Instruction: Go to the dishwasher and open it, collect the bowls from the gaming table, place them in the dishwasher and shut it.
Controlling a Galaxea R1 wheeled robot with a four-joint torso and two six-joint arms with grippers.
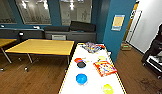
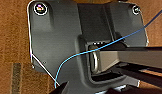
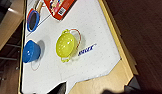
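White gaming table [image 1: 72, 85] lies ahead of you at 12 o'clock, so you are at the collecting step. Blue bowl [image 1: 81, 78] is nearest, black bowl [image 1: 81, 64] beyond. Gripper state I cannot tell. Next needs a reach.

Bright blue bowl [image 1: 81, 78], black bowl [image 1: 81, 64], orange-red bowl [image 1: 78, 60] on white gaming table [image 1: 72, 85].

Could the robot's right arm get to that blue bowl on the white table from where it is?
Probably yes. The blue bowl sits near the white table's close end, with bare tabletop around it; in the right wrist view only a yellow strainer lies beside it, apart.
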